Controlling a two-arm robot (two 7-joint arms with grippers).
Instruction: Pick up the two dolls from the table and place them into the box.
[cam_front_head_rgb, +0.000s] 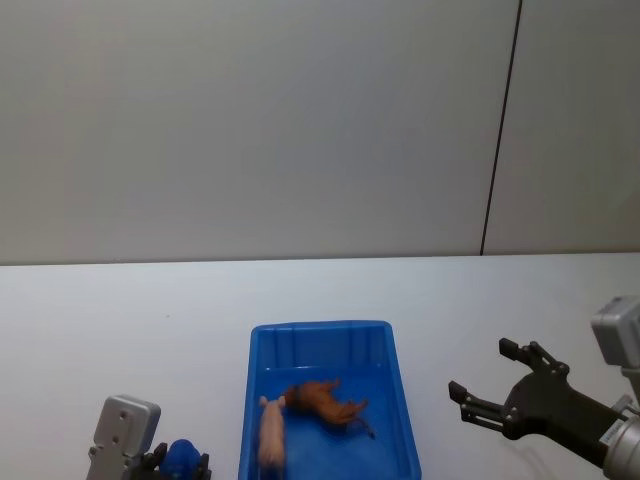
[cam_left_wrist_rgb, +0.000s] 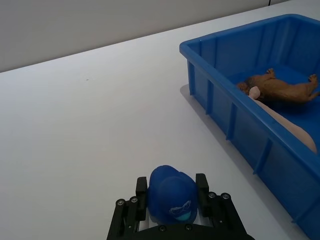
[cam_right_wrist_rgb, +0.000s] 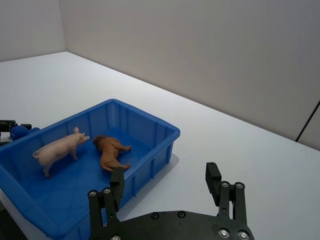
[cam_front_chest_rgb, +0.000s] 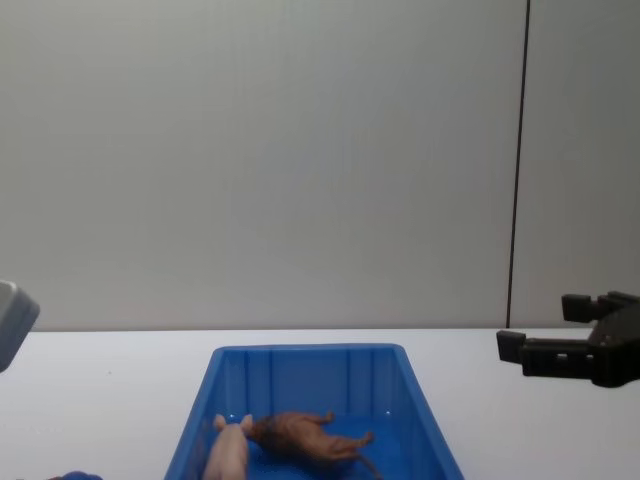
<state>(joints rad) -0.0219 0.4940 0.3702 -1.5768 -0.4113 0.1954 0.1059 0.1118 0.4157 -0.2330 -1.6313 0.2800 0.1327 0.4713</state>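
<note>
1. The white table (cam_front_head_rgb: 120, 330) is carrying the blue box (cam_front_head_rgb: 400, 420) near me at centre.
2. My right gripper (cam_front_head_rgb: 497, 385) is hovering right of the box, fingers spread and holding nothing.
3. My left gripper (cam_left_wrist_rgb: 172, 197) is sitting near-left of the box, fingers clenched around a small blue object (cam_left_wrist_rgb: 172, 200).
4. The pink pig (cam_right_wrist_rgb: 57, 150) is standing inside the box; the brown doll (cam_right_wrist_rgb: 112, 152) is lying beside it.
5. I judge one doll still unplaced; a careless sweep could be knocking the box or dropping the blue object outside it.
</note>
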